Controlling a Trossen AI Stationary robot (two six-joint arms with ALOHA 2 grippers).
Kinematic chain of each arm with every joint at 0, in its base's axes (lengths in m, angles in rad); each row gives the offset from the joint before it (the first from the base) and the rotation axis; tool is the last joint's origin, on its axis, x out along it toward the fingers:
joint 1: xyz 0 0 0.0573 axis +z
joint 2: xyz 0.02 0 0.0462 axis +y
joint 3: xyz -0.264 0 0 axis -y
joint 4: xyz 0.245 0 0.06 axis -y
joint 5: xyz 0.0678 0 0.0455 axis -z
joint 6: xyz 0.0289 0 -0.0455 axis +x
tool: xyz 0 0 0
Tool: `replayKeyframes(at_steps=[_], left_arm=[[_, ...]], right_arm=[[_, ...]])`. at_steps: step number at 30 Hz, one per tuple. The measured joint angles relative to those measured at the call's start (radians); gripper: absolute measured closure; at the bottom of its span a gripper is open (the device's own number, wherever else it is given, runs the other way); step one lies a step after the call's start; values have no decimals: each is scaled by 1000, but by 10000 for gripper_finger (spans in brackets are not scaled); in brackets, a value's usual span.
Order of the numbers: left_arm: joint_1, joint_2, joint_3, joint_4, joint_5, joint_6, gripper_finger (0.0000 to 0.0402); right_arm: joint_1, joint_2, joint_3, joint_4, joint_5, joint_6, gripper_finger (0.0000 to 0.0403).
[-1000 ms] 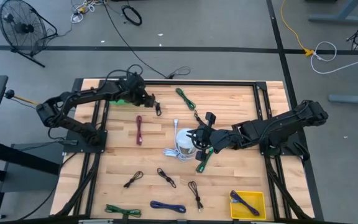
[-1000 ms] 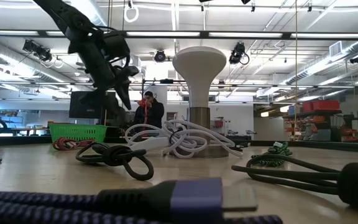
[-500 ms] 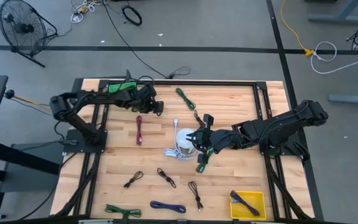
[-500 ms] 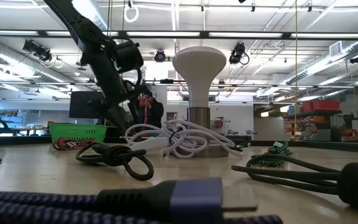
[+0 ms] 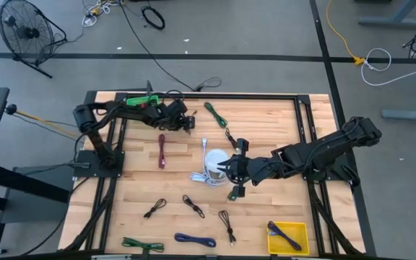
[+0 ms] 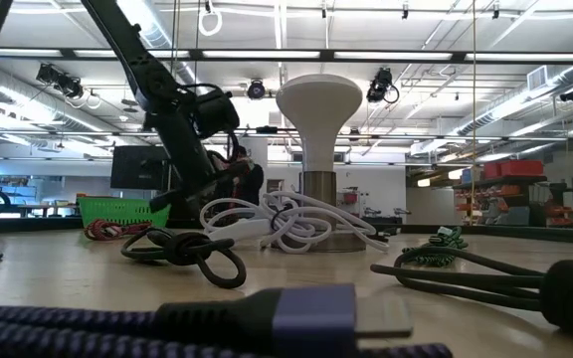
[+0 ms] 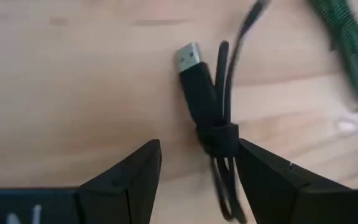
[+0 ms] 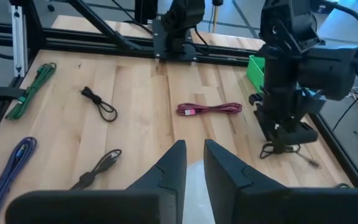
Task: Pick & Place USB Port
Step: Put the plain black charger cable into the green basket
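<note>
- The left gripper (image 7: 194, 165) sits low over the far left part of the pale wooden slatted table (image 5: 266, 133), its dark fingers (image 7: 126, 180) spread wide on either side of a bundled black USB cable with a silver plug (image 7: 211, 118)
- That cable lies flat on the wood between the open jaws, not yet gripped, so the step in hand reads as the reach for the pick
- The next move likely calls for settling a little lower, centring on the tied middle of the bundle, then closing
- The right gripper (image 8: 190, 163) waits near the table's middle, beside the white lamp-like stand with white cord (image 5: 214, 165), fingers narrowly parted and holding nothing visible
- A small yellow tray (image 5: 299, 230) at the near right corner looks like the drop place
</note>
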Motion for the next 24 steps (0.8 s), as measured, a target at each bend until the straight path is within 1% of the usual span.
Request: replayKeyframes(at_steps=[4, 7, 9, 13, 14, 19, 24], left_arm=[[2, 8, 2, 57, -4, 48, 195], [5, 14, 8, 51, -7, 50, 224], [6, 17, 8, 44, -7, 55, 263], [8, 23, 10, 42, 3, 125, 367], [8, 25, 10, 44, 1, 136, 374], [8, 26, 10, 42, 4, 151, 374], [10, 19, 9, 30, 13, 215, 374]], right_arm=[[0, 0, 0, 0, 1, 0, 346], [0, 0, 0, 0, 1, 0, 346], [0, 0, 0, 0, 1, 0, 346], [0, 0, 0, 0, 0, 0, 346], [0, 0, 0, 0, 0, 0, 346], [0, 0, 0, 0, 0, 0, 346], [0, 0, 0, -1, 0, 0, 346]])
